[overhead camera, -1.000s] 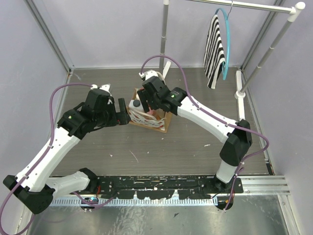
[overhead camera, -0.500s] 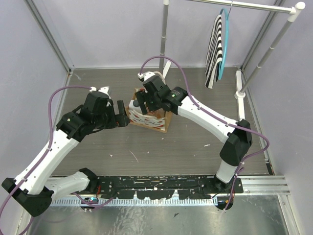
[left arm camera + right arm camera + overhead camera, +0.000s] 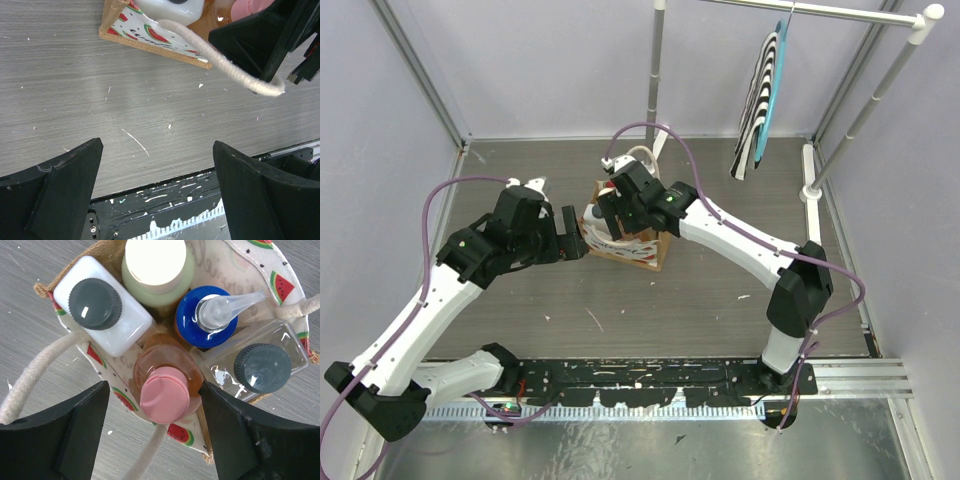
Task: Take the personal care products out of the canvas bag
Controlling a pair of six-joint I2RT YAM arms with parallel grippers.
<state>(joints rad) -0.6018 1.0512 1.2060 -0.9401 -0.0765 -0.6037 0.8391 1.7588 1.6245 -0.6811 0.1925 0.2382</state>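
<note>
Five bottles upright in canvas bag [image 3: 280, 285]: white squarish one [image 3: 107, 315], pale green one [image 3: 155, 270], blue-capped pump [image 3: 210, 315], clear one [image 3: 260, 365], orange one [image 3: 165, 385] with pink cap. Right gripper [image 3: 152, 387] mostly spread directly above, straddling pink cap. Left gripper [image 3: 156, 147] spread wide over bare table [image 3: 100, 100], just beside bag. Rope handle [image 3: 220, 65] draped near right gripper. Striped cloth [image 3: 758, 100] on rail, well apart.

Nothing is reading as legible text, brand, number or sign in any view. The bag [image 3: 280, 285] is showing only a watermelon-slice print, plus a faint trace of cursive lettering on its inner lining at the top of the right wrist view, too pale to make out. The bottles [image 3: 102, 312] are facing the camera cap-first, hiding their sides.
</note>
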